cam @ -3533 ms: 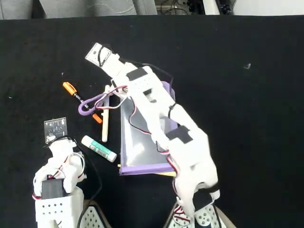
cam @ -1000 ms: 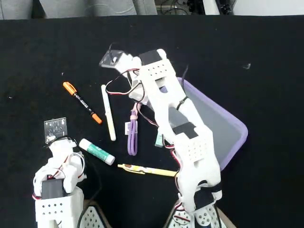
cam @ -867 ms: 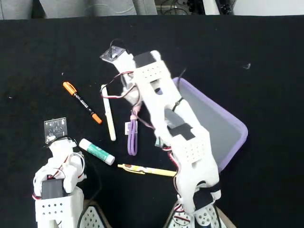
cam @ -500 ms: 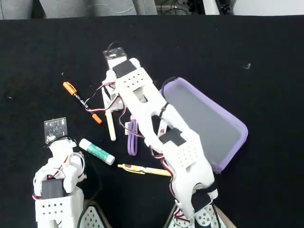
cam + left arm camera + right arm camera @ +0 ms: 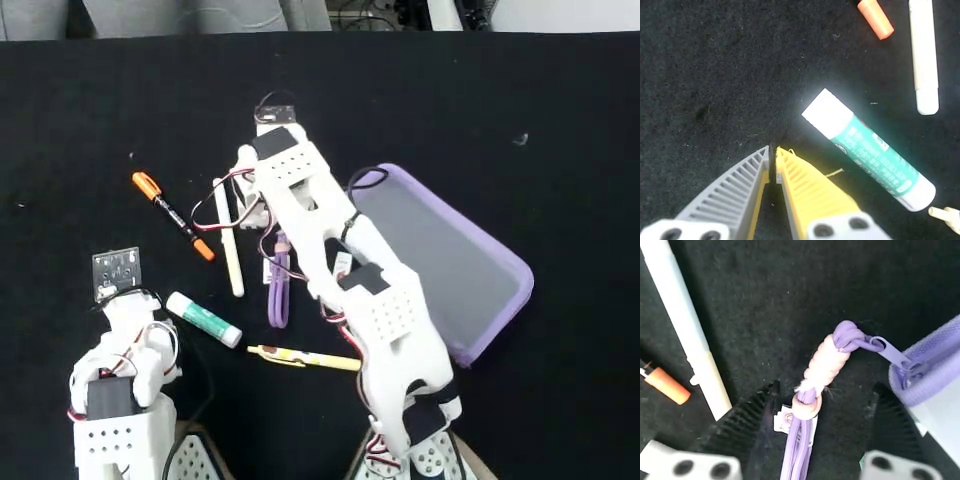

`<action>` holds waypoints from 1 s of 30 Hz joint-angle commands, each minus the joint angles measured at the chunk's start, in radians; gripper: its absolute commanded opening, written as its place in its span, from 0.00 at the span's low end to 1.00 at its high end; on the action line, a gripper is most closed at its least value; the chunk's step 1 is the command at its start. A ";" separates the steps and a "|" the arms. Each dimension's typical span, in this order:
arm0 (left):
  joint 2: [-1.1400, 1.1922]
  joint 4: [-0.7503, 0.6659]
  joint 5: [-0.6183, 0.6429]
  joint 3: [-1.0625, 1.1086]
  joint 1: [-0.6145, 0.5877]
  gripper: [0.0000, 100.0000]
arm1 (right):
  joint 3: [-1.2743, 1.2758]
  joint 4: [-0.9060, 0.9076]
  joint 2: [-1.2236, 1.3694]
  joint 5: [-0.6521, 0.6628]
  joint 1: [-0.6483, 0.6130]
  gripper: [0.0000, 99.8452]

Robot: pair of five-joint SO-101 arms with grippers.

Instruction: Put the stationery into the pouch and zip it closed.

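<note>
Flat purple pouch point(image 5: 452, 262); braided wrist strap point(image 5: 827, 363); cylindrical glue stick point(image 5: 874, 155).

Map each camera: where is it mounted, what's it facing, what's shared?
High view: fixed above the table, looking down on left arm, right arm, purple pouch, loose stationery.
Left wrist view: on the left arm, looking down past its shut left tool at the glue stick.
Right wrist view: on the right arm, looking down past its open right tool at the pouch's strap.
Shared: white pen and orange marker appear in all three.
</note>
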 commanded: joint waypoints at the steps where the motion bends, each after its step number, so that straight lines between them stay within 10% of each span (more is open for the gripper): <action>1: -0.005 0.005 0.000 0.024 0.004 0.03 | -0.067 -0.012 -0.005 -0.015 0.020 0.15; 30: -0.005 0.005 0.000 0.024 0.004 0.03 | -0.116 -0.008 0.085 -0.014 0.074 0.24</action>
